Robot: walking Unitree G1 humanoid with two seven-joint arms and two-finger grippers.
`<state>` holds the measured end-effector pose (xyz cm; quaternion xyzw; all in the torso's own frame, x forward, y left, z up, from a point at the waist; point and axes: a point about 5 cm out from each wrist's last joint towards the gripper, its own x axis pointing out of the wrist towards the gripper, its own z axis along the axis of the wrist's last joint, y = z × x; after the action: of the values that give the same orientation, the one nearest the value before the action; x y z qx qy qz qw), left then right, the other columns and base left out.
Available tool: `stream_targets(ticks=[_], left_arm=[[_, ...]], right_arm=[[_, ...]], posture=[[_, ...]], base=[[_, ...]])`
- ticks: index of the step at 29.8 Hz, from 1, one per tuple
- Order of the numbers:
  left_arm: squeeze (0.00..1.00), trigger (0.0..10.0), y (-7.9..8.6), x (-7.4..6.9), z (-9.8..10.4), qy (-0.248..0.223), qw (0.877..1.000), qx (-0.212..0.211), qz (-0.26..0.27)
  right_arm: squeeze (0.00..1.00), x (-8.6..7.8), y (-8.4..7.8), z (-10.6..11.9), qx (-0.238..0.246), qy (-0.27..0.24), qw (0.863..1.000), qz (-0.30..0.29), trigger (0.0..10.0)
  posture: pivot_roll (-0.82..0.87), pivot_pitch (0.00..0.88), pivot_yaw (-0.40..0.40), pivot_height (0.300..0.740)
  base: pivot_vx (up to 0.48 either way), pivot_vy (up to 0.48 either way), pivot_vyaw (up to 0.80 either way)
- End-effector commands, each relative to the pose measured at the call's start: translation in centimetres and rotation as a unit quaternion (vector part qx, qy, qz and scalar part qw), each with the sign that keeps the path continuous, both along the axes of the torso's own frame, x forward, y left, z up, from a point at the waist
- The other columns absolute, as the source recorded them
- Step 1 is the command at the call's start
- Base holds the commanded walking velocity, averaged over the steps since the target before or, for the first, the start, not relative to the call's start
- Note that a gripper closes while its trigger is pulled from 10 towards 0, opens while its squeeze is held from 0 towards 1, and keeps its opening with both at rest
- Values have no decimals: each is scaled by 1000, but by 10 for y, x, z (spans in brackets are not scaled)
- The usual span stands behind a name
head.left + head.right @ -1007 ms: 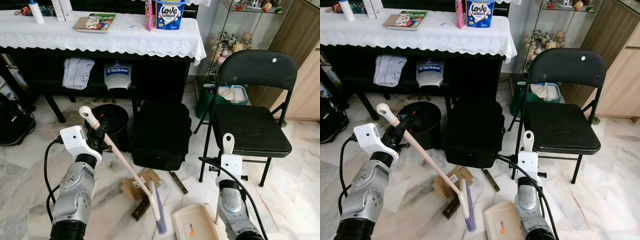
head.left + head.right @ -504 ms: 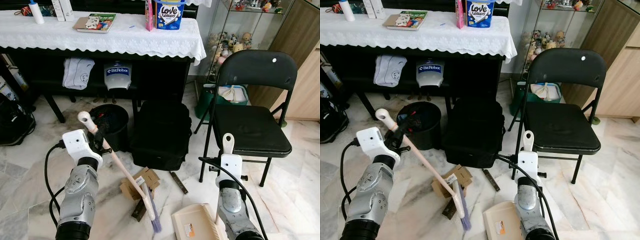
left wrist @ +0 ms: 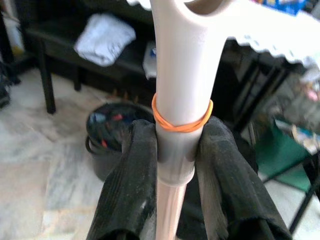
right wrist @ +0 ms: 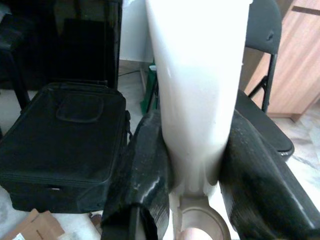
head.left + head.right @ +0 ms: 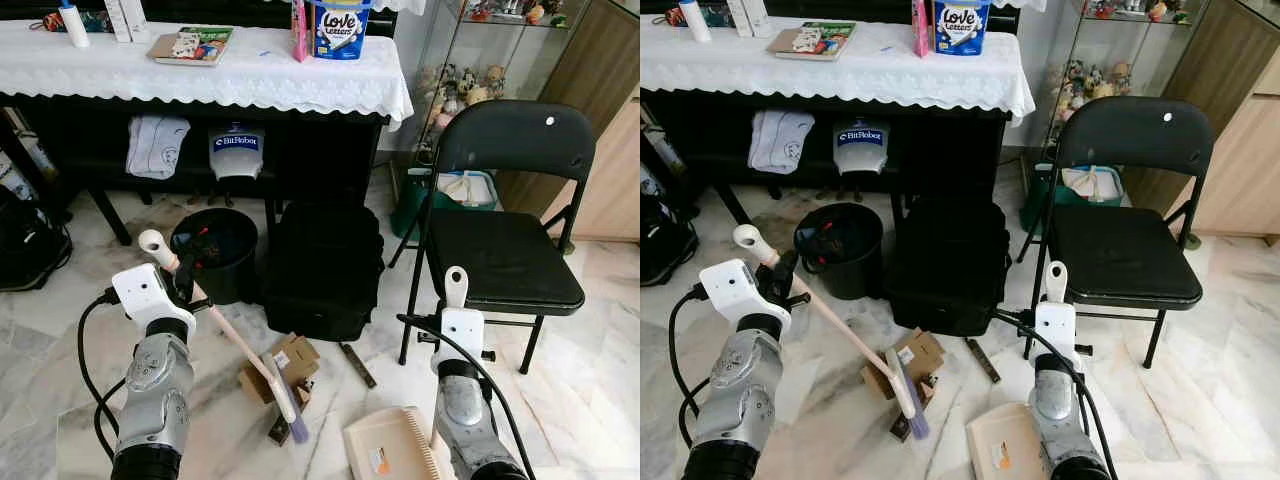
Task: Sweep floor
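My left gripper (image 3: 179, 132) is shut on the pale pink broom handle (image 3: 181, 85), just below an orange rubber band (image 3: 182, 120). The broom (image 5: 228, 330) slants down to the right, and its purple-bristled head (image 5: 283, 396) rests on the marble floor against scraps of brown cardboard (image 5: 295, 357). A small dark piece (image 5: 279, 431) lies by the bristles. My right gripper (image 4: 195, 125) is shut on the white upright handle (image 5: 457, 286) of a cream dustpan (image 5: 388, 447), which stands on the floor just right of the broom head.
A black bin (image 5: 215, 250) and a black bag (image 5: 325, 265) stand under a table with a white lace cloth (image 5: 210, 72). A black folding chair (image 5: 505, 255) is on the right, a dark flat strip (image 5: 357, 365) lies near its leg, and a black backpack (image 5: 25, 245) is at far left.
The left arm has shifted left and lower with the broom; the brush head has slid left and away from me, up against the cardboard. The right arm and dustpan have stayed put.
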<state>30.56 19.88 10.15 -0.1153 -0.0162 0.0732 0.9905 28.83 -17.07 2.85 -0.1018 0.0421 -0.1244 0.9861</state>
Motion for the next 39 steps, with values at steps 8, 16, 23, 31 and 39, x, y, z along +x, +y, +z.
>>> stream_targets(ticks=[8, 16, 23, 31, 39], left_arm=[[0, 10000, -3, 1, -4, 18, 1000, 12, -14], [0, 10000, 4, 2, -9, 47, 994, 97, 18], [0, 10000, 11, 1, -5, 44, 985, 161, 53], [0, 10000, 14, 1, -5, 46, 977, 195, 70], [0, 10000, 26, -2, -8, 64, 960, 248, 114]], right_arm=[[0, 0, 1, -1, 2, 5, 1000, 1, 10000], [0, -1, 2, -2, 2, 7, 1000, 0, 10000], [0, -2, 1, -2, 2, 7, 1000, -1, 10000], [0, -1, 2, -2, 2, 7, 1000, -2, 10000], [0, -1, 1, -3, 2, 8, 1000, -1, 10000]], posture=[[82, 95, -38, 740], [81, 100, -36, 740], [79, 104, -32, 740], [80, 104, -32, 740], [79, 105, -32, 740]], base=[[0, 0, 0], [0, 0, 0], [0, 0, 0], [0, 0, 0], [0, 0, 0]])
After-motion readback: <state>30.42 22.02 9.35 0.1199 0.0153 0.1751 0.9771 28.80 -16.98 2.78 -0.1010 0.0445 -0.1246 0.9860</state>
